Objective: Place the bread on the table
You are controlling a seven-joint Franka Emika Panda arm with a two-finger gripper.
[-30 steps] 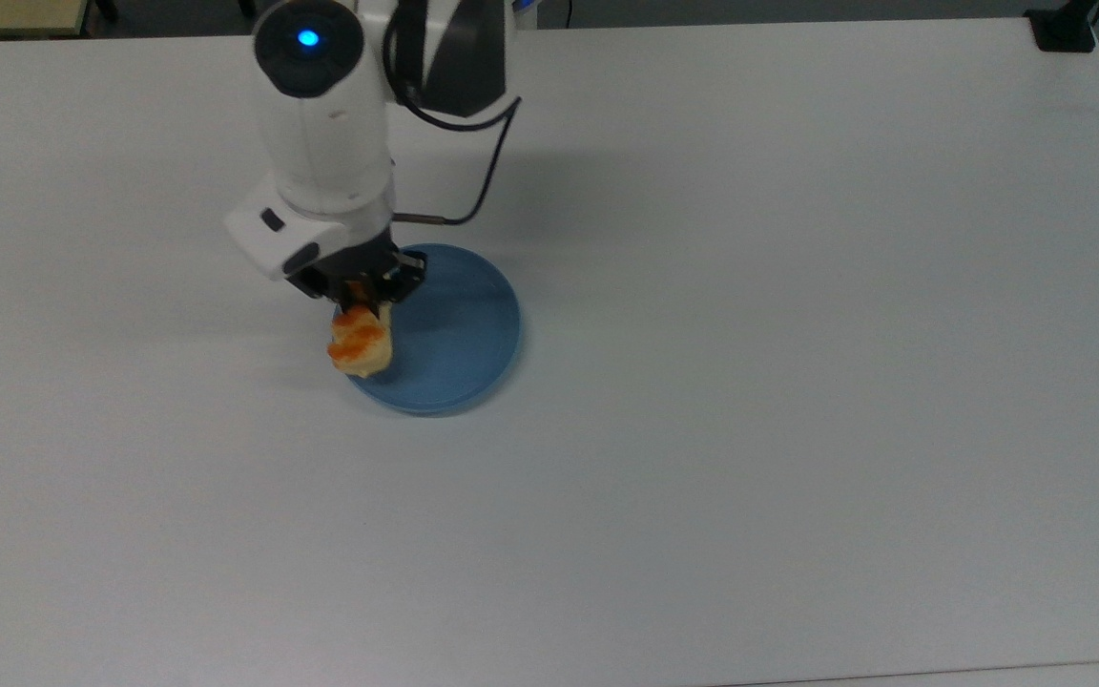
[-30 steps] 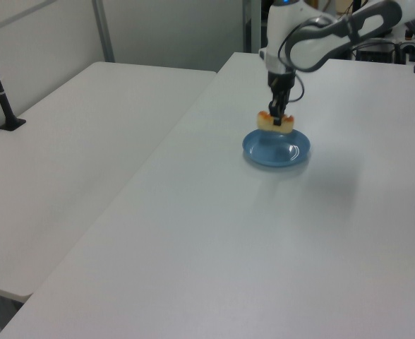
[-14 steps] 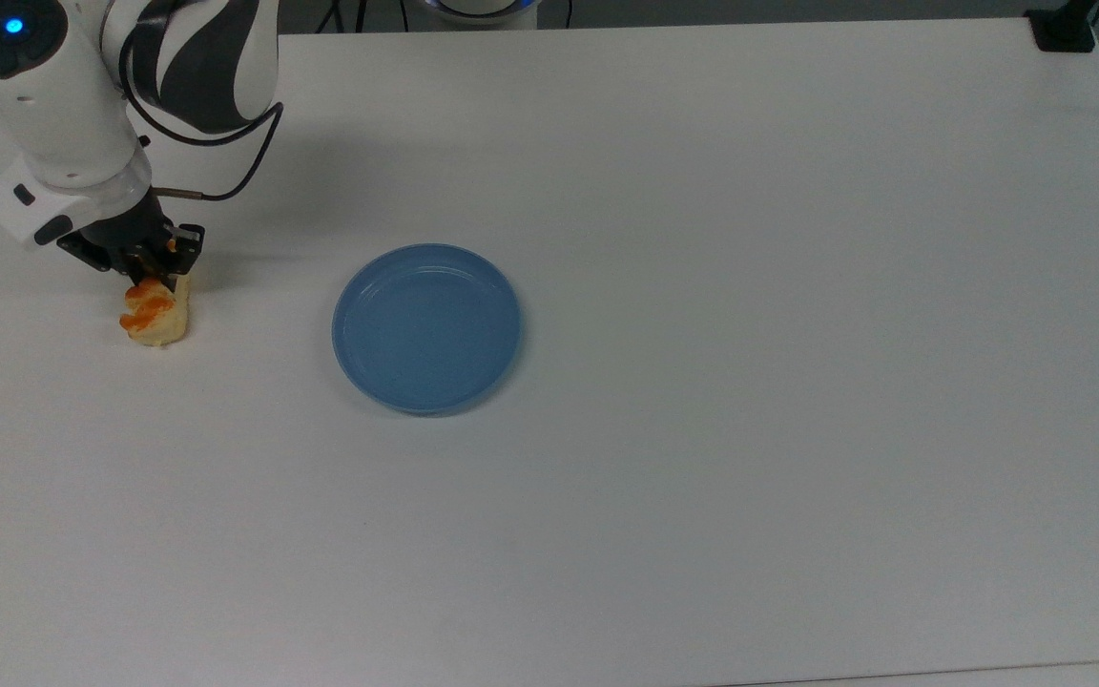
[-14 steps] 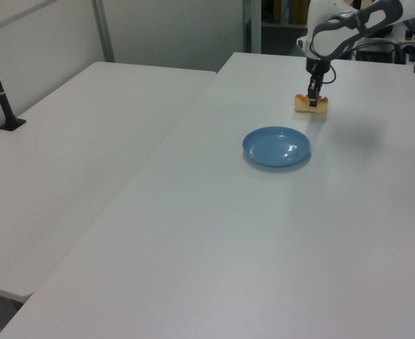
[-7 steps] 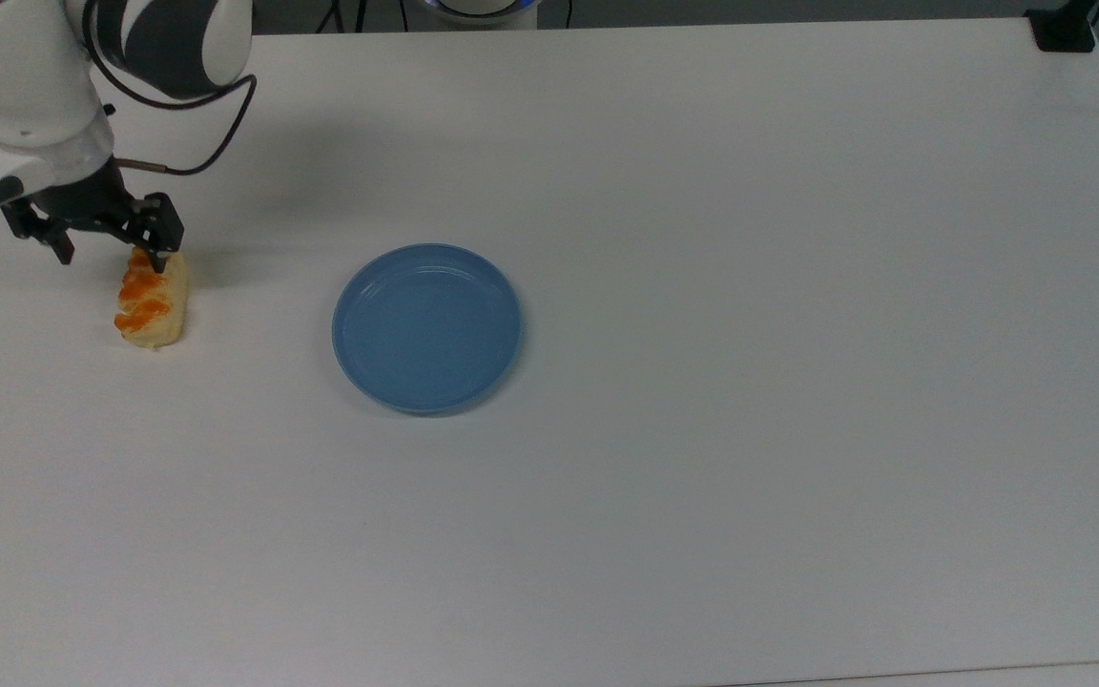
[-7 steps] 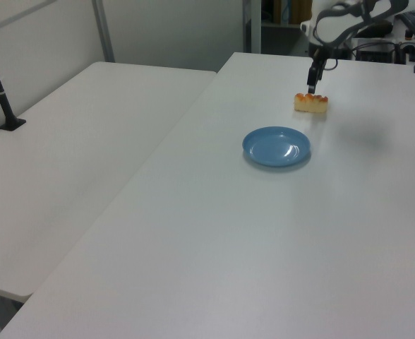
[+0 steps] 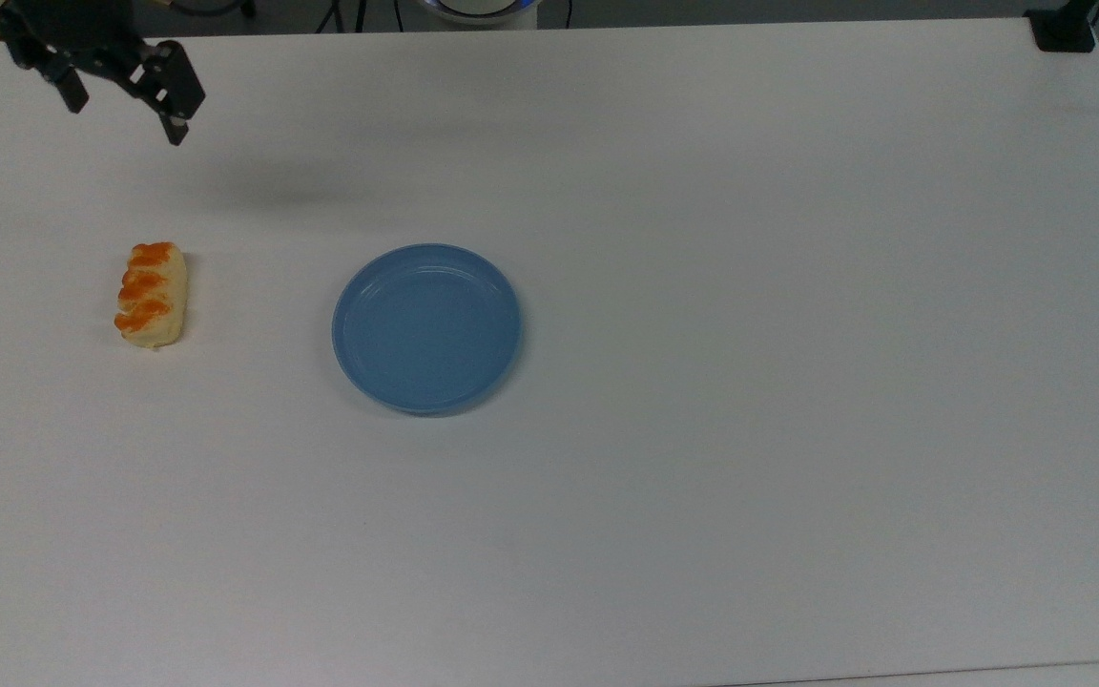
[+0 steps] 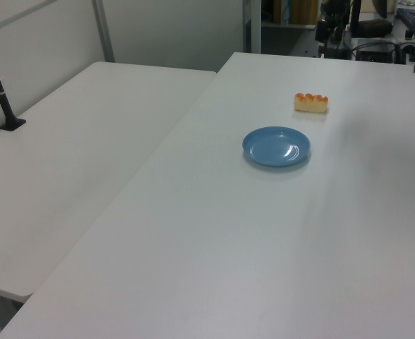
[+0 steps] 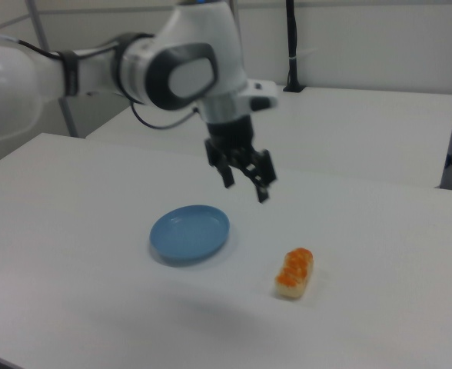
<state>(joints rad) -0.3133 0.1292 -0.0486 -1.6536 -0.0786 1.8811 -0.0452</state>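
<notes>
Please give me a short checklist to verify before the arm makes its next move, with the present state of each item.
1. Small pale-yellow bread with orange glazed bumps rests on the white table: ok.
2. Bread lies apart from the round blue plate: ok.
3. Black two-finger gripper is open and holds nothing: ok.
4. Gripper is raised above the bread, not touching it: ok.
5. Plate has nothing on it: ok.
</notes>
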